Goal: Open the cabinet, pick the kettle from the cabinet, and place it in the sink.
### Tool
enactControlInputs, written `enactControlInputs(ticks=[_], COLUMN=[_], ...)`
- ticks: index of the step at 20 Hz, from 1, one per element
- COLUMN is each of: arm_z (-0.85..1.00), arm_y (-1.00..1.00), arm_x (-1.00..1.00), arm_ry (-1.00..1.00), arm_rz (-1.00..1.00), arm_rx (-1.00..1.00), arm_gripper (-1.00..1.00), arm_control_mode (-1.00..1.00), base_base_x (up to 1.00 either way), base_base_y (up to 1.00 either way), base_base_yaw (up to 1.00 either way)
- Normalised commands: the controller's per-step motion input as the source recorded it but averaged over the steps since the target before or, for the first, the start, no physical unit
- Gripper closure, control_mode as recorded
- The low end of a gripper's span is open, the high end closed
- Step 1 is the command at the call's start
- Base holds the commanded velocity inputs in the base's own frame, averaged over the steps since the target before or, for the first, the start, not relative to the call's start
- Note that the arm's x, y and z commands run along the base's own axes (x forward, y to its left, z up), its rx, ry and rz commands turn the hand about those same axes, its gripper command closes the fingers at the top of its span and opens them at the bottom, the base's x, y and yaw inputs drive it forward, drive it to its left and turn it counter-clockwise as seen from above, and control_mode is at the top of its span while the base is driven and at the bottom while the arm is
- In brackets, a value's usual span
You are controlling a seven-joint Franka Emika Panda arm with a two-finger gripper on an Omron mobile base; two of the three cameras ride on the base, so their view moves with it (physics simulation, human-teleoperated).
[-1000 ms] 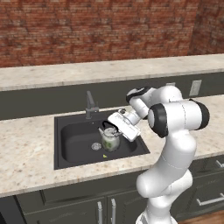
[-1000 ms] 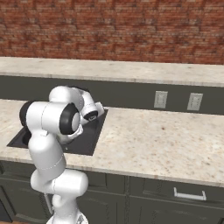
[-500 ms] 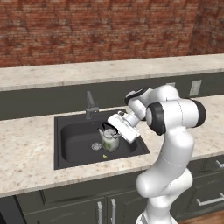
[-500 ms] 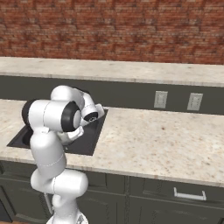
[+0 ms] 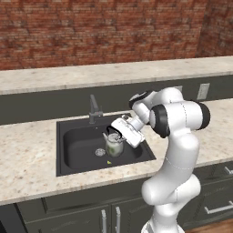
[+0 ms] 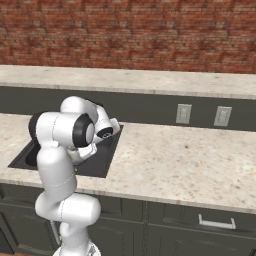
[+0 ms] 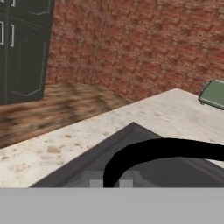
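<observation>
Two-finger gripper (image 5: 114, 133) on white arm, jaws closed tight on black arched handle (image 7: 153, 153) of small squat pale silvery-green kettle (image 5: 113, 144); kettle hangs upright below and left of pincer, body down inside square matte black sink (image 5: 77, 154), right of round metal drain (image 5: 100, 152), in front of short grey faucet (image 5: 94, 109). Can't tell if base touches basin floor. Key relation: kettle below and left of fingers, vertical axis, sink floor just beneath — judge next move as short straight drop, then release. Dark arched-panel cabinet (image 7: 24, 48) doors seen far off in hand view, across brick wall
</observation>
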Motion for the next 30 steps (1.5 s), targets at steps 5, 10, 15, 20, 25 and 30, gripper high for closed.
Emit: enactControlInputs(ticks=[5,10,15,20,25,30], arm_z=[-0.13,-0.15,-0.09,-0.08,-0.14,-0.12], arm_y=[0.01,0.02,0.00,0.01,0.03,0.02], arm_x=[0.06,0.05,0.09,0.07,0.09,0.11], arm_ry=[-0.02,-0.03,-0.02,0.00,0.00,0.00], arm_rz=[0.00,0.00,0.00,0.00,0.00,0.00], arm_rx=[0.00,0.00,0.00,0.00,0.00,0.00], arm_gripper=[1.00,1.00,1.00,1.00,1.00,1.00], arm_control_mode=[-1.00,-1.00,-1.00,-1.00,-1.00,-1.00], base_base_x=[0.00,0.00,0.00,0.00,0.00,0.00], base_base_y=[0.00,0.00,0.00,0.00,0.00,0.00], base_base_yaw=[0.00,0.00,0.00,0.00,0.00,0.00])
